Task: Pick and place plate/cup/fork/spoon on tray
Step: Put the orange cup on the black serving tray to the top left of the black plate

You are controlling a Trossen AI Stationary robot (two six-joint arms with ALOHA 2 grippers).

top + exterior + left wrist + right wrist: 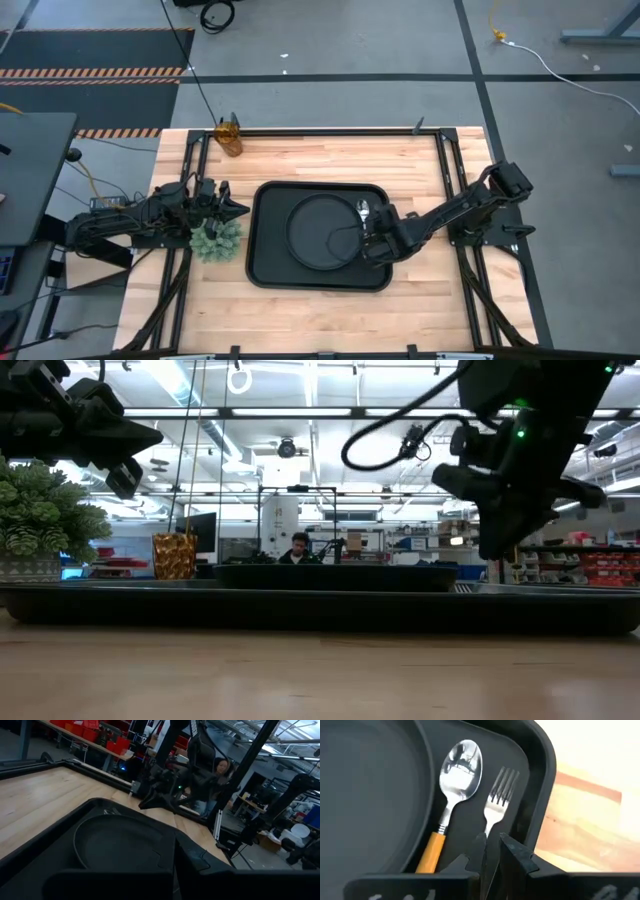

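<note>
The black tray lies mid-table with the round black plate in it. A spoon with a silver bowl and orange handle lies beside the plate, inside the tray's right rim. A fork with silver tines lies next to it. My right gripper is low over the tray's right part, part open just above the fork's handle. The amber cup stands on the table at the far left corner, and also shows in the low view. My left gripper is shut and empty at the tray's left edge. My right gripper holds its two fingers a little apart over the fork's handle, just behind the neck. The fingers come from above and point along the fork. The fork's tines point toward the tray's far rim.
A green leafy clump sits on the table just left of the tray, under my left arm. Bare wood lies in front of and behind the tray. A person sits in the room beyond the table.
</note>
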